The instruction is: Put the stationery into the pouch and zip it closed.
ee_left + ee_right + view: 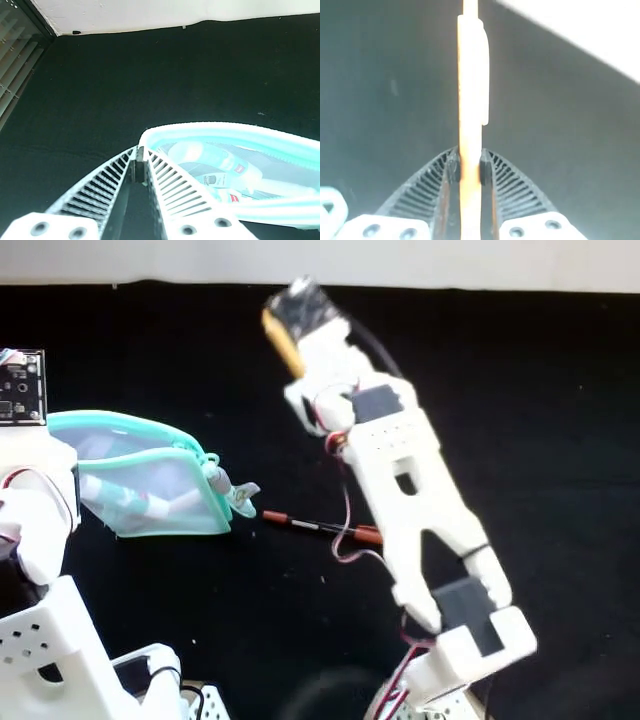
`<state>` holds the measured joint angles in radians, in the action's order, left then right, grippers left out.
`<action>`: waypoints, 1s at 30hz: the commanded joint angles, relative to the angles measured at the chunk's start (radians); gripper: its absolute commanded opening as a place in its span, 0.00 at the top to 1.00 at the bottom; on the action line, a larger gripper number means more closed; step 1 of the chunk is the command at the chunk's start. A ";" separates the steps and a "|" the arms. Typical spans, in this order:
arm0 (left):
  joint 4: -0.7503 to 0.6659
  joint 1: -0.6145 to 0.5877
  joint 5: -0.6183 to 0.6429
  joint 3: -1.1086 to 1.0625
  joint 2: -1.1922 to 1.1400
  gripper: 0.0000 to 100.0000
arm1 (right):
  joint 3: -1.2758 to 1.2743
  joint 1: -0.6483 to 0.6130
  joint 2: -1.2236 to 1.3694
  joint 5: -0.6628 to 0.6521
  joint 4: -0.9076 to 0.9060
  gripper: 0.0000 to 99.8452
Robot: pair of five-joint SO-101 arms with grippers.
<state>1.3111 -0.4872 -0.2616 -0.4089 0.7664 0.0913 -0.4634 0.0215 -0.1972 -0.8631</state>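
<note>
The black surface (540, 380) runs to a white wall (420, 260) at its far edge, and window blinds (12, 45) show beyond one side of it. The right arm (410, 480) stretches from the near edge toward the far middle, its jaws pinching an orange pen (470, 90). At the left is the open mint mesh pouch (150, 475). The left jaws are pressed together on its rim, and pale tubes (210, 157) lie inside. Its zip pull (240, 495) sits at the right corner. Just right of that a red-and-black pen (310, 526) lies on the surface, with its right end hidden under the right arm and its wires. The left arm covers the pouch's left end, and the tubes are hard to identify through the mesh.
</note>
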 commanded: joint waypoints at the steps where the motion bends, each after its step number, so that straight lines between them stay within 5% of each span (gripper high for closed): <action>1: 0.009 0.007 0.006 -0.067 -0.013 0.99 | 0.145 -0.056 -0.145 0.127 0.002 0.99; 12: 0.009 0.007 0.006 -0.067 -0.015 0.99 | 0.278 -0.344 -0.216 0.224 0.002 0.99; 30: 0.015 0.008 0.006 -0.067 -0.012 0.99 | 0.352 -0.516 -0.077 0.224 0.197 0.99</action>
<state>1.3111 -0.4872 -0.2616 -0.4089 0.7664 0.4028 -0.9697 -0.0905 0.0192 -0.7265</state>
